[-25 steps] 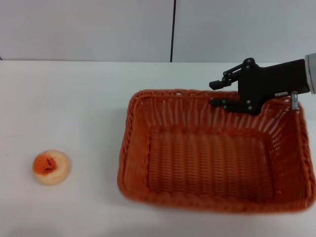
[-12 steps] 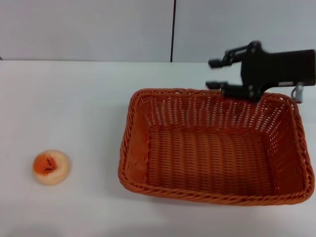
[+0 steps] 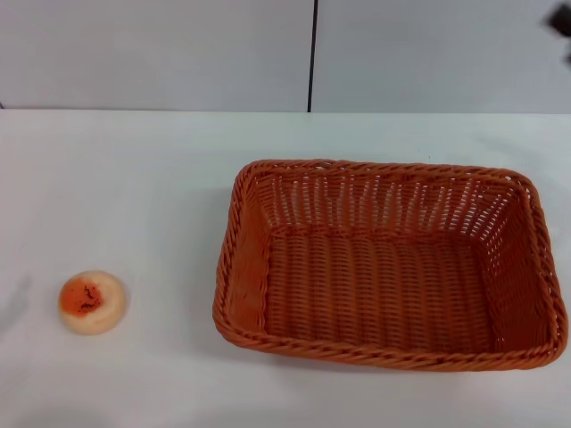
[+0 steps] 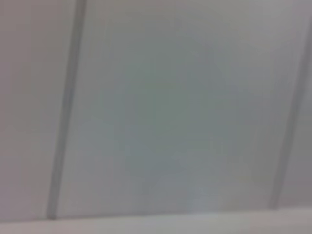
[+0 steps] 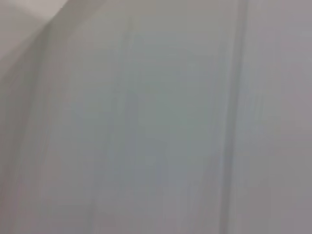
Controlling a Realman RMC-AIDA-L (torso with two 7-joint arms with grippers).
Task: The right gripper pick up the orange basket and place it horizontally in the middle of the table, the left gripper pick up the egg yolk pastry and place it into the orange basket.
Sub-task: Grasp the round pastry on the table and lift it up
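Note:
The orange basket rests flat on the white table, right of the middle, its long side running left to right and its inside empty. The egg yolk pastry lies alone near the table's front left, well apart from the basket. Only a dark sliver of my right gripper shows at the top right edge of the head view, high above and behind the basket. The left gripper is out of view. Both wrist views show only a pale grey wall with vertical seams.
A grey panelled wall with a dark vertical seam stands behind the table's far edge. A faint shadow falls on the table left of the pastry.
My right gripper has let go of the basket's far rim, risen and pulled away to the top right, almost out of the head view. The basket has settled flat. The pastry has not moved.

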